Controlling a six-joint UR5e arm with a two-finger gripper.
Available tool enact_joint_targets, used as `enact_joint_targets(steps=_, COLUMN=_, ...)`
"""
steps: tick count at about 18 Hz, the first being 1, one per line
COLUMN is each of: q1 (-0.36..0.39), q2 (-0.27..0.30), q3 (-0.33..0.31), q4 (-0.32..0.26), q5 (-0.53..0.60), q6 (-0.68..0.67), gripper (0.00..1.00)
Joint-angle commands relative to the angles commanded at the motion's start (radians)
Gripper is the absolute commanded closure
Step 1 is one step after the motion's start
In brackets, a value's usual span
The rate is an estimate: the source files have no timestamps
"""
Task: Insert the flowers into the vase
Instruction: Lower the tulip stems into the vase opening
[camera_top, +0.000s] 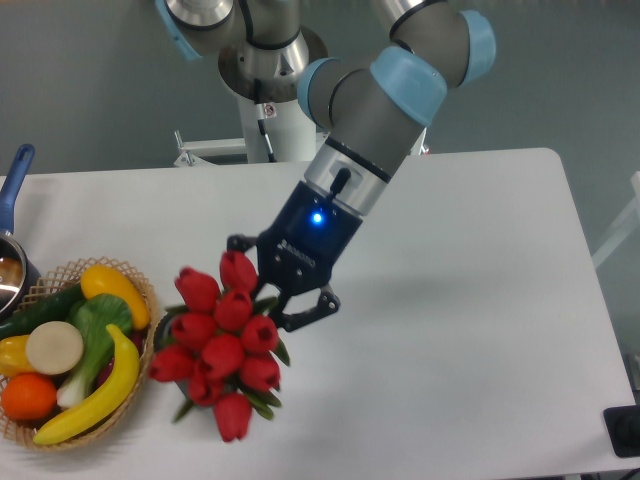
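Pincer clamped on the stems of the flowers, held off the counter. Bunch axis runs toward 7 o'clock from the pincer, buds leading. Vase is hidden behind the buds; judged directly beneath them, stems not yet inserted.

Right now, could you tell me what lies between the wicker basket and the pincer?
In the camera view, the red tulips held by the pincer lie between it and the basket.
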Motion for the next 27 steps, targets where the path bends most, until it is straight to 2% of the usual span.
enact_joint_targets(steps=3, q1=0.018, q2=0.006, q3=-0.002, q4=0.000, q5=-0.083, q6=0.000, gripper=0.99)
enact_joint_targets(steps=9, q1=0.003, q2=0.006, q3=-0.003, q4=0.000, q5=-0.098, q6=0.011, gripper=0.97)
enact_joint_targets(steps=11, q1=0.002, q2=0.000, q3=-0.002, q4=0.000, q5=-0.123, q6=0.017, gripper=0.92)
enact_joint_targets(steps=13, q1=-0.018, q2=-0.008, q3=0.011, q4=0.005, q5=-0.155, q6=0.026, gripper=0.92)
enact_joint_targets(steps=19, q1=-0.069, q2=-0.098, q3=0.071, q4=0.041, q5=-0.158, q6=0.031, gripper=0.88)
enact_joint_targets(steps=27, q1=-0.084, q2=-0.100, q3=0.029, q4=0.043, q5=-0.158, q6=0.029, gripper=0.85)
